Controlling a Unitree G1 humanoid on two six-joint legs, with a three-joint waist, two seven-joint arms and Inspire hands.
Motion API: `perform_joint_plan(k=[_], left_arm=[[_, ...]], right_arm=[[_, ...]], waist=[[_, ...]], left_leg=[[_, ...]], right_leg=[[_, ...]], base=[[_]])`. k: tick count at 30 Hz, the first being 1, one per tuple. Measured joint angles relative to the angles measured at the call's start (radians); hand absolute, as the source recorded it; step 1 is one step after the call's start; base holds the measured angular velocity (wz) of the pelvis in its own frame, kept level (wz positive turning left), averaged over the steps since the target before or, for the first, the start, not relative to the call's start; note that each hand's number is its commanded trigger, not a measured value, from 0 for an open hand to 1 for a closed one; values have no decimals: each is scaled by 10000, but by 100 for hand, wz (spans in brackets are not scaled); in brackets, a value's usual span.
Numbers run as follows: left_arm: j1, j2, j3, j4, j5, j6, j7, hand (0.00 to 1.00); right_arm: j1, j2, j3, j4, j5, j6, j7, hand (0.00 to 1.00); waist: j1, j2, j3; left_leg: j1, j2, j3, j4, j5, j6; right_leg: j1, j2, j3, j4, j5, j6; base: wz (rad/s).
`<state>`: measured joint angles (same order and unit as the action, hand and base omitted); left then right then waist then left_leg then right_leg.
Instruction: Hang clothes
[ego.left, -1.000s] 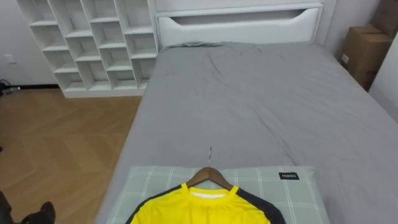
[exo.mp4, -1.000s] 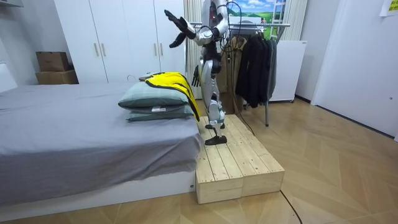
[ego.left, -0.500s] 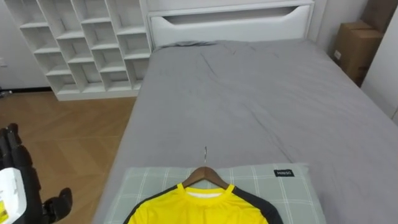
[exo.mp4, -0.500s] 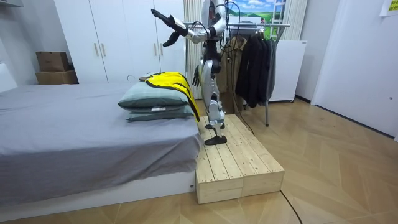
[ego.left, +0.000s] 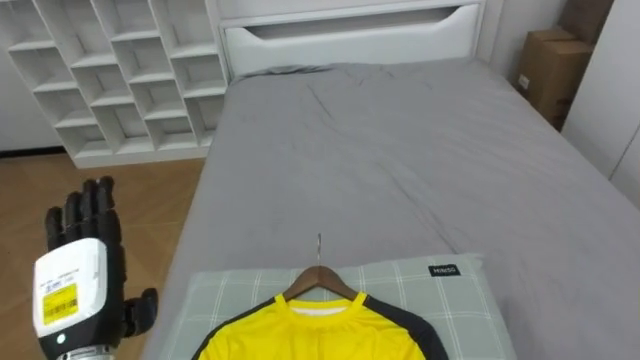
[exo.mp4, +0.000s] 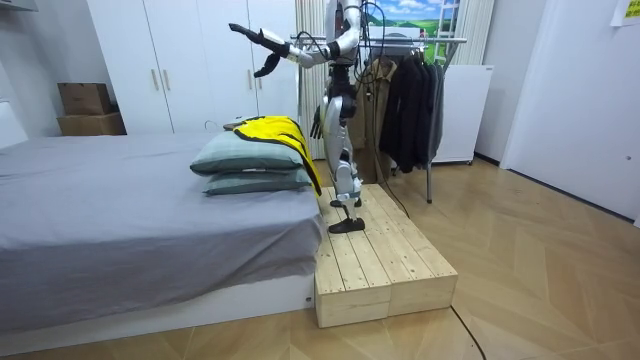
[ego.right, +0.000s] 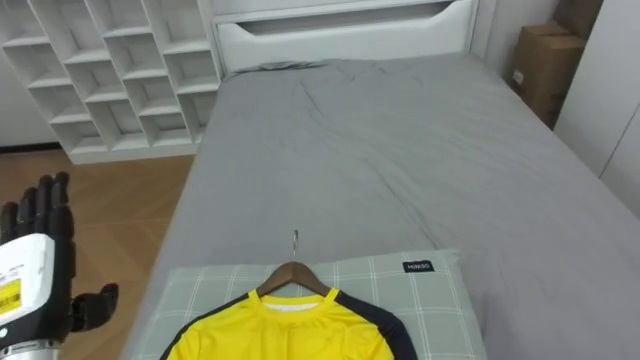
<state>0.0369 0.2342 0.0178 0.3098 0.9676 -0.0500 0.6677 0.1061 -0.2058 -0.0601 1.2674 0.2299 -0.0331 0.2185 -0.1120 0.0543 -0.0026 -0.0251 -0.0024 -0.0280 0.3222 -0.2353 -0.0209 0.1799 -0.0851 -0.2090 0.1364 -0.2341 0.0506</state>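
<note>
On pillow (ego.left: 455, 300): yellow shirt (ego.left: 320, 335) w/ hanger (ego.left: 318, 281)

On the near end of the bed (ego.left: 400, 150), a pillow (ego.left: 462, 298), with a shirt (ego.left: 320, 335) on a hanger (ego.left: 318, 282) laid over it. Past the far end, a headboard (ego.left: 350, 40), with shelves (ego.left: 110, 70) to its left and a box (ego.left: 543, 72) to its right. Left of the bed, above the floor (ego.left: 150, 205), the left hand (ego.left: 85, 265); behind the robot, a clothes rack (exo.mp4: 445, 40).

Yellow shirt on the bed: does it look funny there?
Yes: the yellow shirt is on its wooden hanger but lies flat on a pillow on the bed, not hung on the clothes rack.
</note>
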Motion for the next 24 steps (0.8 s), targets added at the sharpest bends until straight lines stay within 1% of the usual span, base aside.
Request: perform_joint_plan(k=[2,3,5,7,8,10,12,14,16,19,21,24], left_arm=[[-9,28,-134,-57,197,74,-186,0],[-11,89,-237,-59,293,83,-324,0],[-38,163,-339,-72,442,84,-566,0],[-160,207,-573,-65,491,136,-754,0],[-229,205,-658,-65,504,152,-838,0],[-520,209,-991,-64,708,196,-1183,0],[-719,207,-1220,-48,883,189,-1382,0],[-829,207,-1422,88,948,182,-1436,0],[-969,206,-1687,452,951,219,-1654,0],[-971,200,-2046,563,957,259,-1786,0],[-971,201,-2147,677,959,281,-1804,0],[-971,204,-2161,773,967,353,-1976,0]], right_arm=[[-88,5,-45,98,-62,-3,-44,0],[-129,10,-46,165,-62,-9,-53,0],[-168,9,-55,177,-70,-9,-46,0],[-186,12,-76,189,-72,-10,4,0],[-188,15,-122,191,-80,-10,31,0],[-279,5,-225,257,-89,-9,89,0],[-350,-9,-277,354,-89,-14,108,0],[-401,-12,-302,412,-88,-14,115,0],[-477,-18,-207,429,-89,-13,93,0],[-484,-12,-200,432,-87,-7,31,0],[-485,-12,-197,432,-89,-4,24,0],[-495,-13,-208,431,-250,-2,23,0]], waist=[[-168,21,-11],[-263,26,-16],[-393,18,-4],[-525,-28,65],[-526,-16,73],[-569,25,146],[-596,51,193],[-714,81,185],[-768,90,181],[-785,97,175],[-780,77,185],[-785,31,171]], left_leg=[[2,1,33,-26,0,1],[45,1,56,-74,1,2],[136,1,99,-158,3,4],[199,0,97,-182,2,4],[197,0,97,-185,2,4],[168,-1,93,-177,2,4],[160,-1,97,-182,2,4],[178,-1,101,-208,3,4],[211,0,123,-252,3,4],[280,2,145,-341,3,4],[347,3,149,-402,3,4],[432,2,161,-525,6,7]], right_leg=[[-14,-5,64,4,2,-3],[-10,-8,125,6,2,-3],[37,-16,148,1,2,-3],[110,-17,157,-6,8,-9],[110,-17,161,-6,8,-9],[104,-16,173,-11,8,-9],[97,-16,176,-11,8,-9],[100,-17,172,-11,8,-9],[102,-21,166,-9,8,-9],[104,-27,175,-9,8,-9],[103,-27,179,-7,9,-9],[116,-34,236,4,10,-9]], base=[[-7],[-6],[-6],[0],[0],[0],[0],[0],[-2],[0],[0],[0]])
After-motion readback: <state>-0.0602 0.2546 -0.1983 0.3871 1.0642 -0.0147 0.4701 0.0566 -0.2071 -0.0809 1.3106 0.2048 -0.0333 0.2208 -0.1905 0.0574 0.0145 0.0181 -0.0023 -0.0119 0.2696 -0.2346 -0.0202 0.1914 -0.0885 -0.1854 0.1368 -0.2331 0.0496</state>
